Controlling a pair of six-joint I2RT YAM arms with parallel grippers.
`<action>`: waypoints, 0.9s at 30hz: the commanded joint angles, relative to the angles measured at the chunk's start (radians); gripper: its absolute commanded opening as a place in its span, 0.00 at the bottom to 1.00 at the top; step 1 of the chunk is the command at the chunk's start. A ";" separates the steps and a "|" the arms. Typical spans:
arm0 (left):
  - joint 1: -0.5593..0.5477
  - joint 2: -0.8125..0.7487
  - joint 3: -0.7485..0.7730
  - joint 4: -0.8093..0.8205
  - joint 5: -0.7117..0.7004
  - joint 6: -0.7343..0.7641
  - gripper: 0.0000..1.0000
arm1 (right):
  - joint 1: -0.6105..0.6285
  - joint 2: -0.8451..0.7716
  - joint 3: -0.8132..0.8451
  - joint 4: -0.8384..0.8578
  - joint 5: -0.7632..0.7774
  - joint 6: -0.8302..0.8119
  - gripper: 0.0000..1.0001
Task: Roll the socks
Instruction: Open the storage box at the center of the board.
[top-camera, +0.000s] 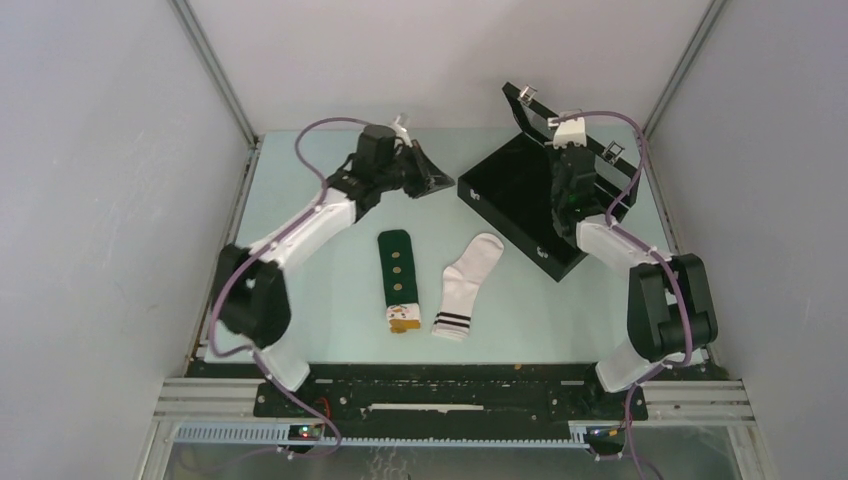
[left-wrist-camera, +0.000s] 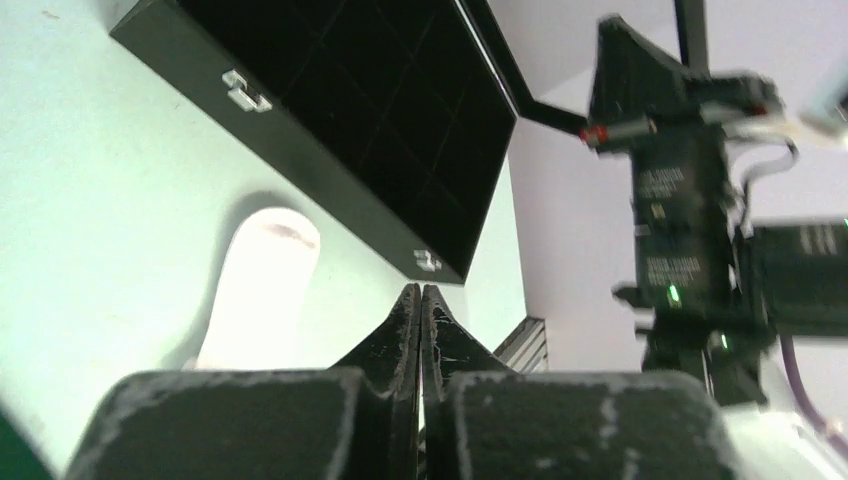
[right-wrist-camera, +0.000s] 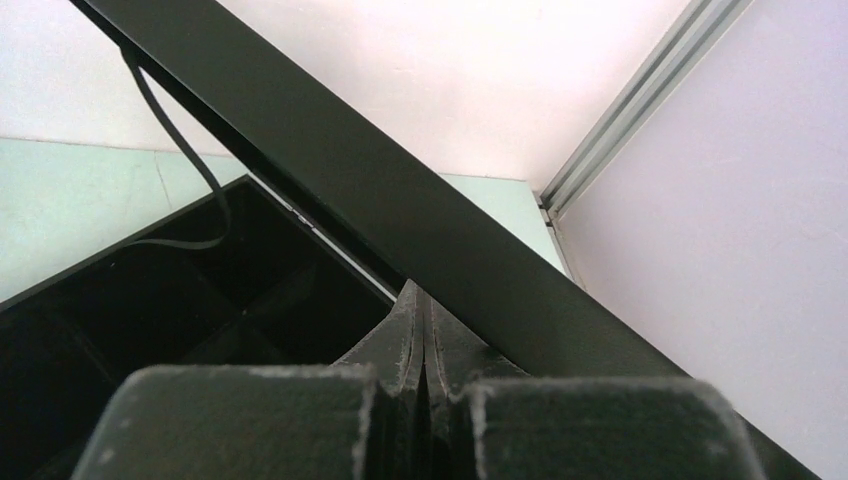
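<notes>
Well apart from left end effector (top-camera: 428, 176), socks (top-camera: 397, 270).

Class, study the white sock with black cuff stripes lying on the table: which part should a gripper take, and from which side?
Likely the striped cuff of the white sock: it lies flat, that straight edge at its near end, toe pointing toward the black box. Come down from the near side, clear of the dark green sock beside it.
</notes>
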 joint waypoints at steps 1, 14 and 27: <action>0.005 -0.245 -0.098 -0.112 -0.063 0.162 0.00 | -0.029 0.028 0.066 0.021 -0.003 -0.005 0.00; 0.005 -0.759 -0.444 -0.320 -0.224 0.442 0.00 | -0.126 0.140 0.245 -0.069 -0.041 -0.076 0.00; 0.005 -1.017 -0.618 -0.429 -0.235 0.492 0.00 | -0.177 0.262 0.425 -0.181 -0.062 -0.079 0.00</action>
